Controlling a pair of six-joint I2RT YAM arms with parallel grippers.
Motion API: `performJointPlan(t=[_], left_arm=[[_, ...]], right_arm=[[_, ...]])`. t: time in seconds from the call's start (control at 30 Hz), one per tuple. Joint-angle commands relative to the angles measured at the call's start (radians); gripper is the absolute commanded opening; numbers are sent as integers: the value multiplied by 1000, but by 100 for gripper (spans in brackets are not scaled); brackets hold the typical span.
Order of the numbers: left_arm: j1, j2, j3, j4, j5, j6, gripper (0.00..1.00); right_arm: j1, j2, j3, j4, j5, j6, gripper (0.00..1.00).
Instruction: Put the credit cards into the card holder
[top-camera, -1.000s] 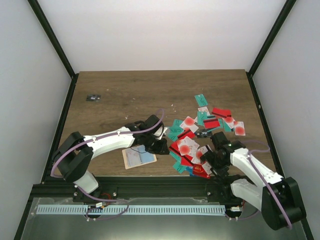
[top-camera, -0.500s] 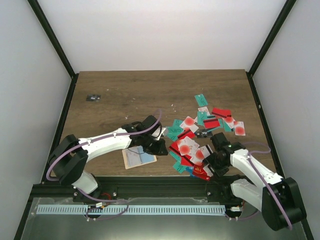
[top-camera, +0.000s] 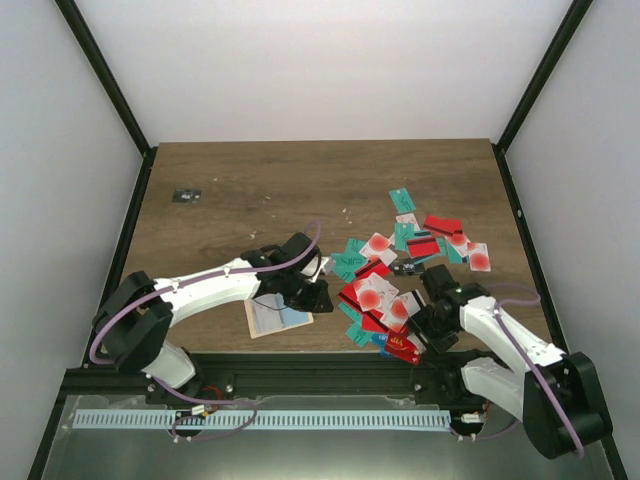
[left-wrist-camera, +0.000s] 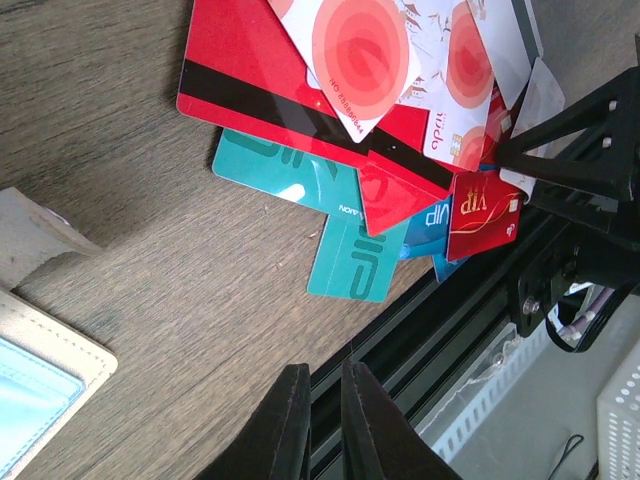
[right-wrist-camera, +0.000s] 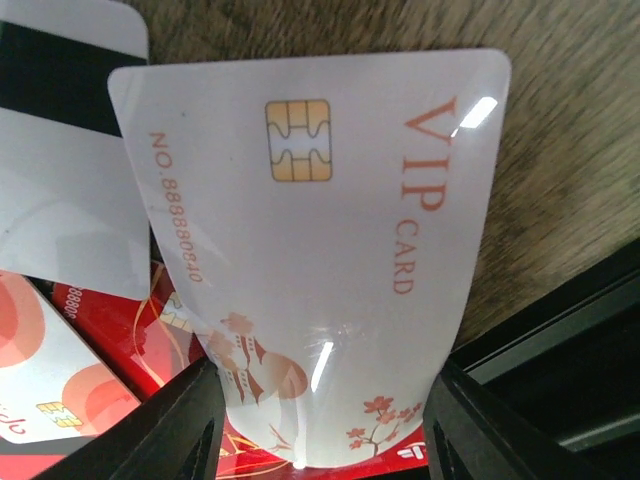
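Observation:
The credit cards (top-camera: 375, 290) lie in a loose pile right of centre, teal, red, blue and white; more lie further back (top-camera: 432, 238). The beige card holder (top-camera: 272, 318) lies open near the front edge, its pocket pale blue; its corner shows in the left wrist view (left-wrist-camera: 45, 365). My left gripper (top-camera: 316, 297) (left-wrist-camera: 322, 378) is shut and empty, between the holder and the pile. My right gripper (top-camera: 415, 322) (right-wrist-camera: 325, 430) is shut on a white VIP card (right-wrist-camera: 320, 230), which bows between its fingers (right-wrist-camera: 185, 425) over the red cards at the pile's front.
A small dark flat object (top-camera: 186, 195) lies at the back left. The black front rail (left-wrist-camera: 470, 300) runs just below the pile and the holder. Grey side walls with black frame posts (top-camera: 520, 110) close in the table.
My right gripper has closed on the white card. My left gripper has edged slightly along the holder's right side.

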Motion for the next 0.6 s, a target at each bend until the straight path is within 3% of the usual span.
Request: performJointPlan(t=[0.0,0.33,0.57], left_arm=[[-4,-28,-4,12,1,-8,12],[16,-48,54,5,25,-8,12],[159,-94,98,2,132,5,13]], right_arm=[[8,5,53,44,125,-42,51],[9,-1,207,-22,144,-159,51],[9,32,329,114,46,-396,50]])
